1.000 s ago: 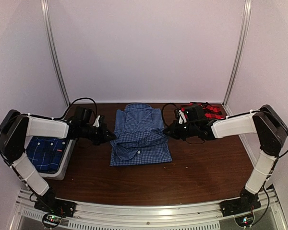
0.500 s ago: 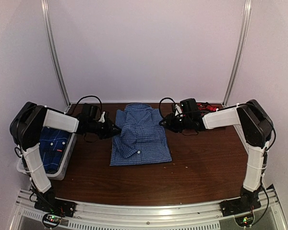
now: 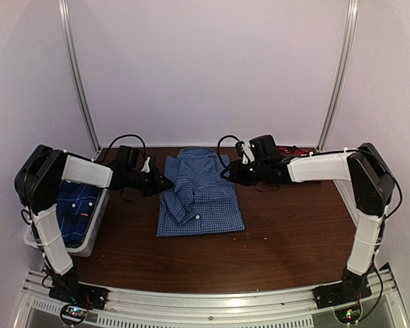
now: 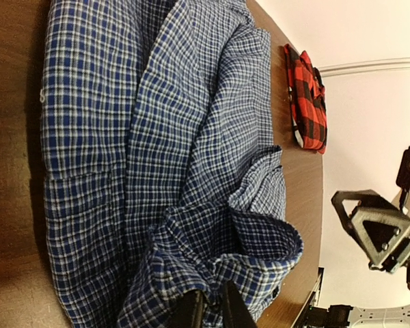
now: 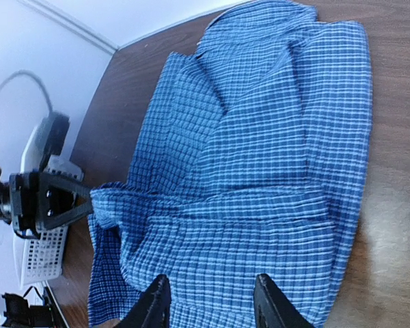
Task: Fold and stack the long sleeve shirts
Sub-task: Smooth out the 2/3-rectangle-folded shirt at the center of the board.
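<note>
1. Three shirts: one blue-and-white gingham button-up shirt (image 3: 201, 198) mid-way across the brown wooden table (image 3: 294, 232), one red-and-black plaid shirt (image 4: 307, 102) far right, one dark blue plaid shirt (image 3: 75, 212) in the white mesh basket (image 3: 89, 242).
2. Two grippers: left gripper (image 4: 208, 311) pinches the gingham's cloth; right gripper (image 5: 208, 294) is spread above it.

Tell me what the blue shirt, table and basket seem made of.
The shirt looks like soft woven cloth, probably cotton, matte: checked weave, creases, limp folds. The table looks like dark wood or laminate, semi-gloss: light reflects off it. The basket seems white plastic: a moulded lattice wall.

3 shirts: gingham (image 3: 200, 198), red plaid (image 4: 307, 96), dark-blue plaid (image 3: 75, 213) (prob. 1 each); 1 basket (image 5: 39, 265).
</note>
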You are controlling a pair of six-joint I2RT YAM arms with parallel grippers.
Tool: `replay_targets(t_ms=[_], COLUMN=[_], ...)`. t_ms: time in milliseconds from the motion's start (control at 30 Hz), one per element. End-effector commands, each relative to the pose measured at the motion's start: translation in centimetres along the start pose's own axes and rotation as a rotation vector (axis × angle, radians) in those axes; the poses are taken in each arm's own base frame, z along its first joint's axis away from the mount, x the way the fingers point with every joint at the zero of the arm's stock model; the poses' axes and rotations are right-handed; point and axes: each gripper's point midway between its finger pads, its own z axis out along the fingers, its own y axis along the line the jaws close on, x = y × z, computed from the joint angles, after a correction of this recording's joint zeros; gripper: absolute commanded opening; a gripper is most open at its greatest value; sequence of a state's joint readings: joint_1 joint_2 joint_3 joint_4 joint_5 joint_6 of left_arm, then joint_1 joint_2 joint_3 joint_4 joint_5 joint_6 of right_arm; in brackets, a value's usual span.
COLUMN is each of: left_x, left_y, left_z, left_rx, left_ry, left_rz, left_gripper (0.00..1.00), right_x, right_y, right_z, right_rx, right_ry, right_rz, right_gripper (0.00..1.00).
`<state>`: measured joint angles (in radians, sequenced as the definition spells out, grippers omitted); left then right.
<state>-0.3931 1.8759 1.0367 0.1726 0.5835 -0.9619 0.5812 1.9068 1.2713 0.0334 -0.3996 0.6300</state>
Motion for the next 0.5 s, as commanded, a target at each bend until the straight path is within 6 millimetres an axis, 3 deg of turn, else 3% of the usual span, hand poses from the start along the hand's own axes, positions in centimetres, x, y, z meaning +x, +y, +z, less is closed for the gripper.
replay_targets(t_ms=[0,200,467], left_x=[-1.7,-2.8,-4.7], left_y=[-1.4,-2.0,-1.1], left_z=[0.0,0.2,0.3], left_rx=[0.047,0.041,-0.013], left_ry=[-0.034,-0.049,-0.104], left_rz=[0.042,0.044,0.008], left_gripper=[0.11,0.05,0.03], right_x=[2.9,6.8,7.7], right_y=[5.0,7.2,4.1], right_z=[0.5,4.1,9.0], right_rx=[-0.069,-0.117,-0.034], right_ry=[0.049,0.139,0.189], right_rz=[-0.128,-0.172,-0.151], right_gripper=[0.41,0.34,0.33])
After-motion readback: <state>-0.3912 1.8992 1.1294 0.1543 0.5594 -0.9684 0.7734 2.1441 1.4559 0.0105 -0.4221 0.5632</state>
